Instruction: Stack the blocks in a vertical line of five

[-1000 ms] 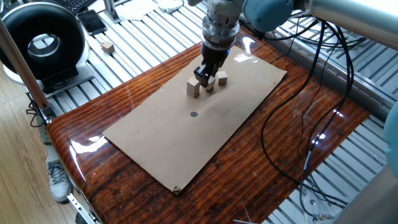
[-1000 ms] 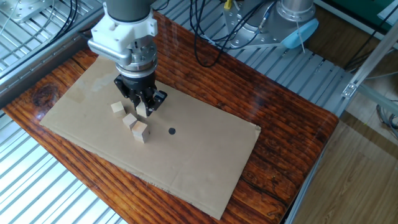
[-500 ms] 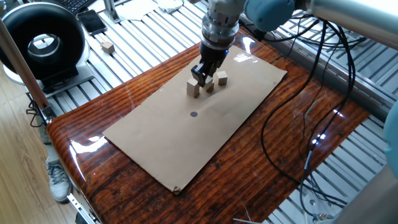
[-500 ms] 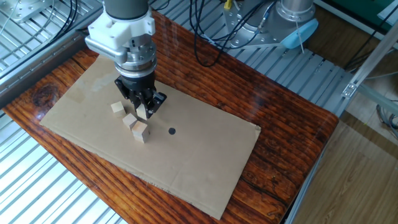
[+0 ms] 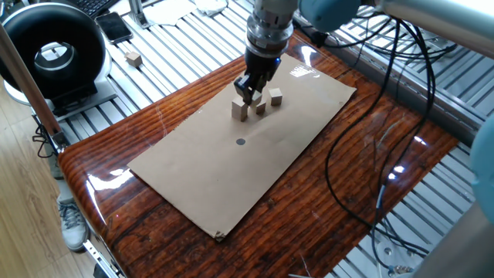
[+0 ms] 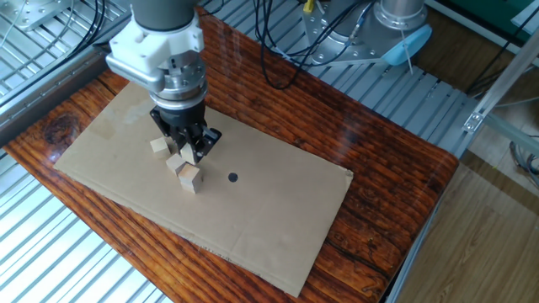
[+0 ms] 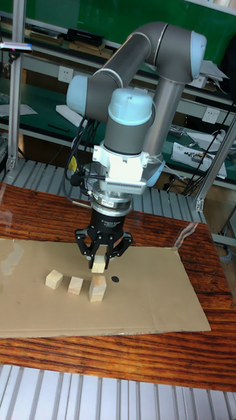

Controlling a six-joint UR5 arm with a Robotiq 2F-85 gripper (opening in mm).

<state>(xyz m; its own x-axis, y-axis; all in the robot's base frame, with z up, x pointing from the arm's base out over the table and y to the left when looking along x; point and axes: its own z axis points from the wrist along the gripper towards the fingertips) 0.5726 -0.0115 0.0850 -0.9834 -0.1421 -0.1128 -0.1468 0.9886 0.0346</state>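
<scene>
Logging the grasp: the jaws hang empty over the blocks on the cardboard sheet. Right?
Not empty: the jaws of the gripper are shut on a block, as the tall fixed view shows. They hang over the other blocks on the cardboard sheet.

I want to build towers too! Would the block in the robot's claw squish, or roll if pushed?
Probably no squishing: the block looks square while pinched in the gripper. Its flat faces suggest it would slide on the cardboard sheet, not roll. It seems light, being tiny beside the gripper.
</scene>
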